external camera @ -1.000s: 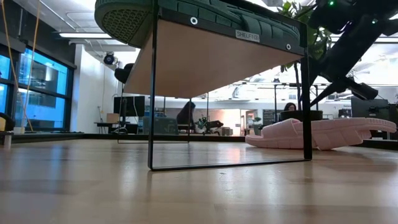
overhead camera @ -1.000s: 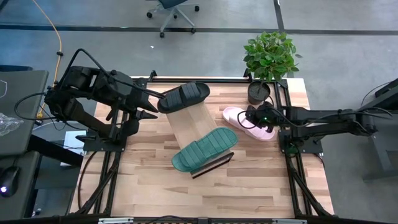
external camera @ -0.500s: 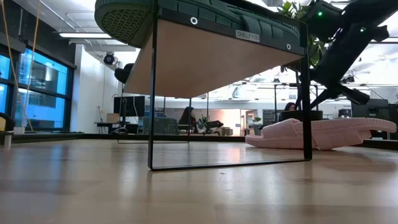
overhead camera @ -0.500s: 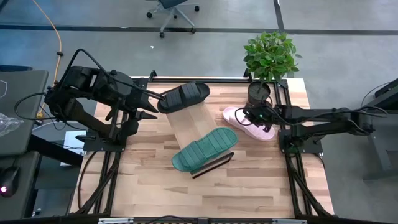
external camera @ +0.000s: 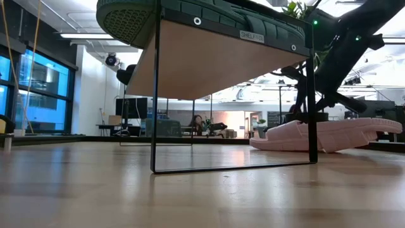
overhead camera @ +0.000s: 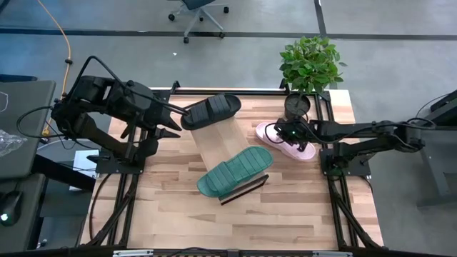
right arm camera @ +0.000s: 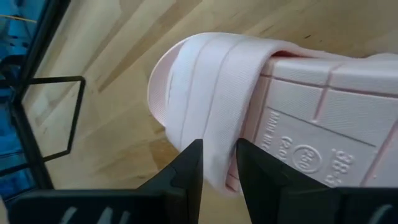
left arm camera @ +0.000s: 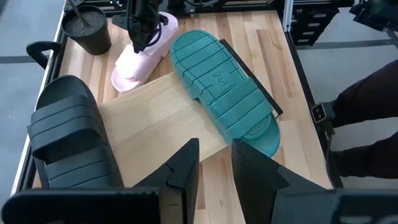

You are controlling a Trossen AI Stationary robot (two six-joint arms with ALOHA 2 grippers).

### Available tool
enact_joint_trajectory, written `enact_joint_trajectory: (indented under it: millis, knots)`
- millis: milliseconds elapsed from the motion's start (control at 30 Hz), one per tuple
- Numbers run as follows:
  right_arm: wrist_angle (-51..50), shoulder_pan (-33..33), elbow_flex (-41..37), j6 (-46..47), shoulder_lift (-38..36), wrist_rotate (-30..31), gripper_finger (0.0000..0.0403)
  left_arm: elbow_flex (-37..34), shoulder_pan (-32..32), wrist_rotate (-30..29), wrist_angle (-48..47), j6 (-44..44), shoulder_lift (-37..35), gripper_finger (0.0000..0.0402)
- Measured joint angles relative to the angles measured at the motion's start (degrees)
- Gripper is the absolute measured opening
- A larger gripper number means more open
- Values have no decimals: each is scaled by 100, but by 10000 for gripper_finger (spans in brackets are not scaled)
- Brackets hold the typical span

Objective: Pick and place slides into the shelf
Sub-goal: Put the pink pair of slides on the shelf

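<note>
The right gripper (overhead camera: 291, 133) sits over the pink slide (overhead camera: 285, 141), fingers slightly apart astride its strap; contact is unclear. The pink slide lies on the table (overhead camera: 285, 207) beside the shelf (overhead camera: 221, 141). The green slide (overhead camera: 235, 171) and black slide (overhead camera: 210, 111) rest on the shelf. The left gripper (left arm camera: 215, 163) waits near the black slide, fingers parted.

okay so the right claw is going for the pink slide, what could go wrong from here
The right claw sits low over the pink slide's strap with a narrow finger gap, so it may push the slide instead of gripping it. The potted plant stands close behind and could get bumped. The green slide overhangs the shelf, and a knock might tip it off.
</note>
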Motion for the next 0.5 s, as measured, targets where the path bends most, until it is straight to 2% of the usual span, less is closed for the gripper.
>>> enact_joint_trajectory:
  millis: [267,500]
  knots:
    - [39,0,0,-4,204,-56,88,0,0,22,-2,-15,0,83]
    - [90,4,0,39,236,136,88,0,0,22,-1,-17,0,83]
